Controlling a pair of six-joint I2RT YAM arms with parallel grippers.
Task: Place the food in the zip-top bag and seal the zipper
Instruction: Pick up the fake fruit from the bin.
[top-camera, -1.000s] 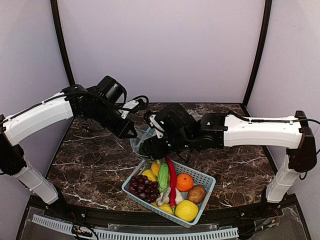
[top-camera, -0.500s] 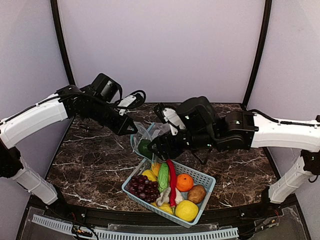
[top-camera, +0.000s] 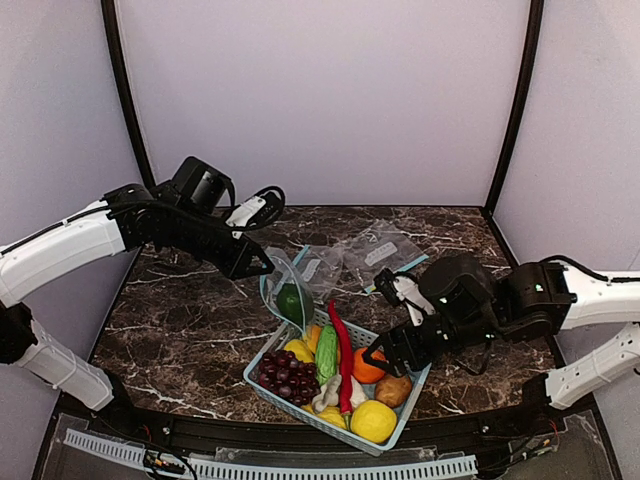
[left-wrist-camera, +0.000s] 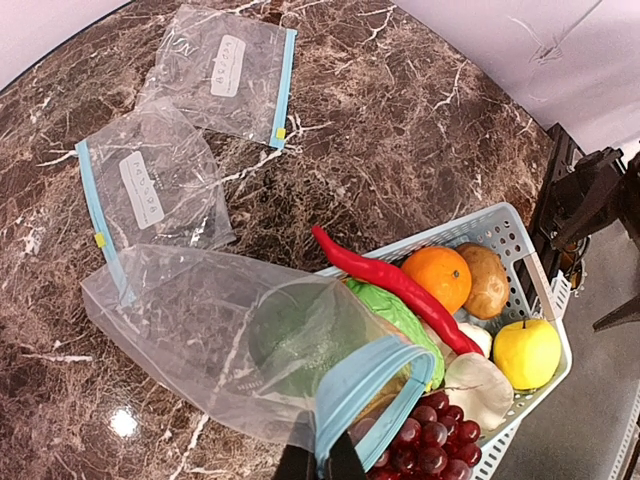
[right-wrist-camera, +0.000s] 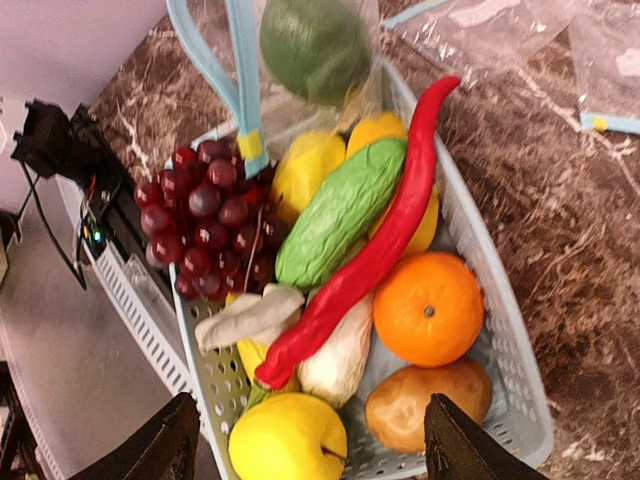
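Observation:
My left gripper (top-camera: 268, 262) is shut on the light blue zipper (left-wrist-camera: 385, 385) of a clear zip-top bag (left-wrist-camera: 215, 330) and holds it open above the basket's far left corner. The dark green avocado (left-wrist-camera: 295, 335) sits inside the bag; it also shows in the top view (top-camera: 291, 299) and the right wrist view (right-wrist-camera: 313, 45). The orange (right-wrist-camera: 428, 308) and the light green bumpy gourd (right-wrist-camera: 338, 213) lie in the pale blue basket (top-camera: 412, 358). My right gripper (top-camera: 381, 352) is open and empty, just above the orange (top-camera: 368, 365) at the basket's right side.
The basket also holds purple grapes (right-wrist-camera: 205, 215), a long red chili (right-wrist-camera: 370, 255), a yellow apple (right-wrist-camera: 288, 438), a potato (right-wrist-camera: 428, 403) and a pale mushroom (right-wrist-camera: 250, 318). Two more clear bags (left-wrist-camera: 150, 185) (left-wrist-camera: 230, 75) lie flat on the marble behind the basket.
My right gripper left the avocado in the bag and swung back right and toward the near edge to the basket's right side. The left gripper stayed on the bag's mouth.

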